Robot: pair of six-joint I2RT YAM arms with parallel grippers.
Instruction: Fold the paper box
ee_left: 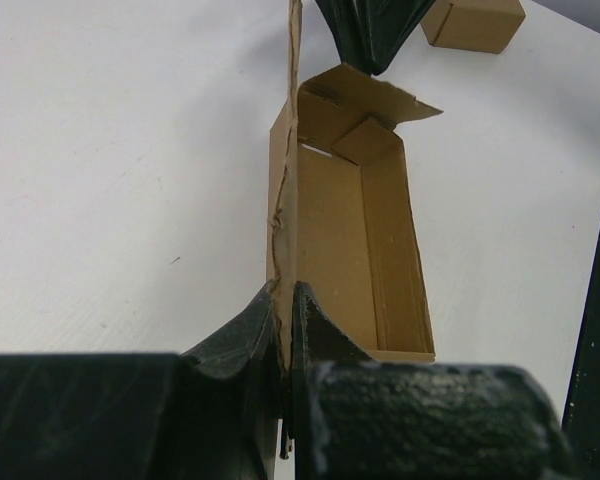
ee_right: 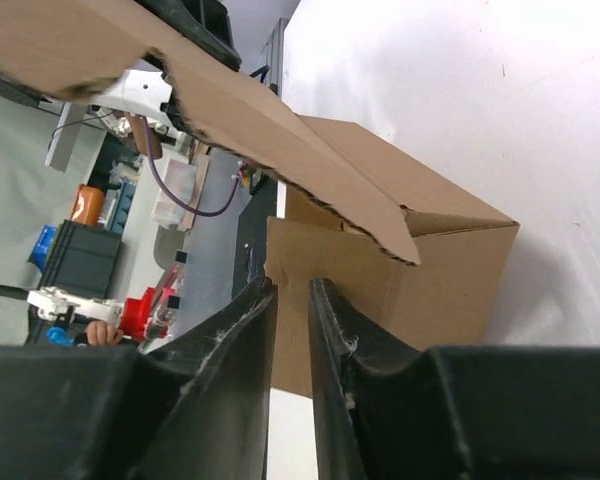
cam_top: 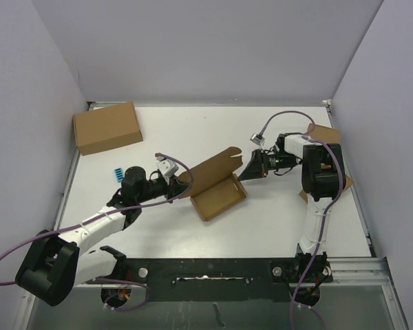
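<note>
The paper box (cam_top: 220, 196) lies half-folded in the middle of the table as an open brown tray, with its long lid panel (cam_top: 210, 170) standing up along the far side. My left gripper (cam_top: 182, 184) is shut on the near end of that upright panel. In the left wrist view its jaws (ee_left: 285, 295) pinch the cardboard edge beside the open tray (ee_left: 350, 240). My right gripper (cam_top: 246, 170) is at the box's right end. In the right wrist view its jaws (ee_right: 292, 290) stand narrowly apart with nothing between them, just short of the end wall (ee_right: 450, 270).
A larger closed brown carton (cam_top: 107, 127) lies at the back left. Another closed brown box (cam_top: 323, 132) sits at the right under the right arm and shows in the left wrist view (ee_left: 475, 20). A small blue object (cam_top: 115, 172) lies left of the left arm.
</note>
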